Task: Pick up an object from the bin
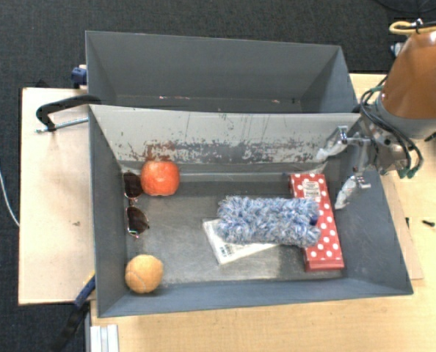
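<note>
- The grey bin [108,218] holds a handful of loose things, most of them left of the red dotted box [322,233], which lies near the bin's right wall.
- A fluffy blue-and-white duster [266,218] lies left of the box, its right end overlapping the box's edge.
- The box lies flat, its long axis running from the back wall toward the front.
- A white card [231,246] pokes out under the duster, further left of the box.
- A red apple [160,177], a tan ball [144,273] and sunglasses [133,205] lie far left of the box.
- The fingers [340,169] are spread apart and empty, just above the box's back end and slightly right; the box looks the nearest pick, down and left.
</note>
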Motion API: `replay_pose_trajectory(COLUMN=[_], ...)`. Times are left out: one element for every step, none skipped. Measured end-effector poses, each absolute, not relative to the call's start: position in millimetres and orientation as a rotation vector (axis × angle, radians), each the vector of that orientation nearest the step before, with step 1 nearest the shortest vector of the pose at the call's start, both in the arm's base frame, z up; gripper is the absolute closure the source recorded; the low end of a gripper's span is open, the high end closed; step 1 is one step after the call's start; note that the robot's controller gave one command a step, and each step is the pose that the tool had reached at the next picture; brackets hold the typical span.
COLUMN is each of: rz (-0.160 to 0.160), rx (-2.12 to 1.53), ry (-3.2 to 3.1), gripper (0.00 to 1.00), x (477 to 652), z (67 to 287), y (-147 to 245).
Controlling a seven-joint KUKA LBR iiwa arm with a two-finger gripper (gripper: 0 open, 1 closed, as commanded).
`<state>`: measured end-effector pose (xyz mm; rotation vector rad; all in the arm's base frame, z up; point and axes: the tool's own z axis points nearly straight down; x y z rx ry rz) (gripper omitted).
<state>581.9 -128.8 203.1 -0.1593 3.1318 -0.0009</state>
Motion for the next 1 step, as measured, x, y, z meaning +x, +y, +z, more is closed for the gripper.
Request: replay_pose_trajectory(rz=[-0.001], rx=[-0.348], ry=[3.116], gripper=[0.00], x=[559.6], z=[138.2], y=[-119.3])
